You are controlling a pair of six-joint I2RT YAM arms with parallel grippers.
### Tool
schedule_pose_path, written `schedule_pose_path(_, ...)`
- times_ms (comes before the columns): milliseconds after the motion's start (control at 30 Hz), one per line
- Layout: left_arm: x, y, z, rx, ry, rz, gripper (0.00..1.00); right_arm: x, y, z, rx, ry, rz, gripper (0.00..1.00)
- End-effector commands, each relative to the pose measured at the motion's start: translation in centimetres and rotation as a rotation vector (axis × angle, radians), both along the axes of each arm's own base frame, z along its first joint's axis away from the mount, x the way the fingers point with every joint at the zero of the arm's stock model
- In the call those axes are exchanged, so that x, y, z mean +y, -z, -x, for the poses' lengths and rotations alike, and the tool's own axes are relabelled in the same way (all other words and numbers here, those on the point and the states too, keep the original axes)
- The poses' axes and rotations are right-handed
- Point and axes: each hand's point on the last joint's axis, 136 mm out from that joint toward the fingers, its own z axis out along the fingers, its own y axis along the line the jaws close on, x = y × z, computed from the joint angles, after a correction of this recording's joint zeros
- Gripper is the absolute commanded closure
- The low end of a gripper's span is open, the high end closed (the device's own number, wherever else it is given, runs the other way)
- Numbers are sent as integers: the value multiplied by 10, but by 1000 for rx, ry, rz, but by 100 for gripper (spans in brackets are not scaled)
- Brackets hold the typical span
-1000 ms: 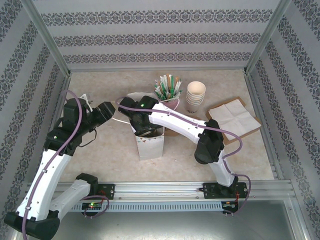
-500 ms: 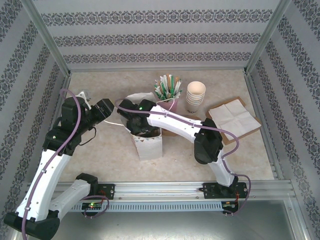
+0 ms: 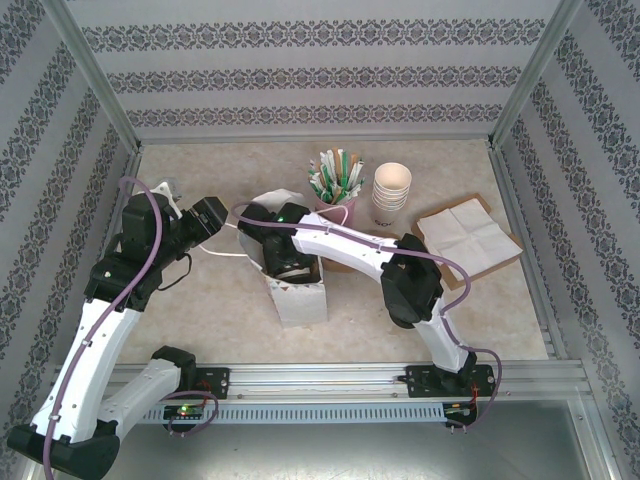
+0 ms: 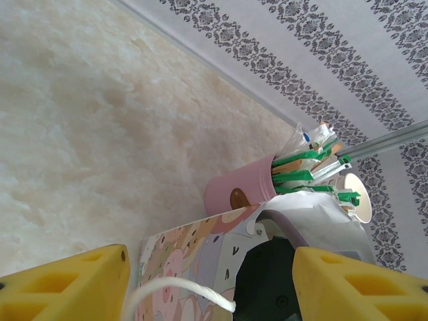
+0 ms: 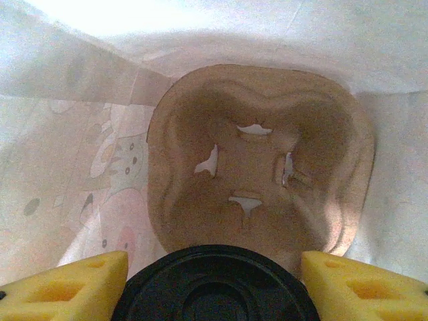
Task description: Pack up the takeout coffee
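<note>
Beige marbled table (image 3: 480, 300) between patterned walls: the takeout coffee (image 5: 214, 291) stands inside the paper bag (image 3: 300, 295).

From above, the right gripper (image 3: 285, 265) reaches down into the bag's mouth. The left gripper (image 3: 222, 228) stands off to the side with the white cord handle (image 3: 228, 253) stretched to it, likely to hold the mouth wide and the bag steady. At the left wrist its yellow fingers (image 4: 60, 281) stand well apart, the cord crossing the gap unpinched; a pink cup of sachets (image 4: 237, 194) stands behind the bag. At the right wrist the fingers press on both sides of the coffee's black lid. The cup stands beside a free well of the brown cardboard carrier (image 5: 261, 167) at the bottom, probably about to be lifted.
</note>
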Motion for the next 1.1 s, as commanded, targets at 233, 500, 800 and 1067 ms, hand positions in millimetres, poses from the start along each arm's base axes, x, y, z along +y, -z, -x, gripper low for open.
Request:
schedule_pose_path(233,2,-16,0,-44,10,-39,40,5,-73,-9,-171,-50,-129,51)
schedule_pose_path(500,1,-21,5,-58,40,-71,41,7,-134,-10,-303,-94,-234,54)
schedule_pose_path(800,-14,-34,9,-134,152,-77,41,-6,-209,-9,-464,-95,-365,56)
schedule_pose_path(1067,-42,-59,18,-266,336,-53,33,-15,-225,-8,-504,-78,-382,54)
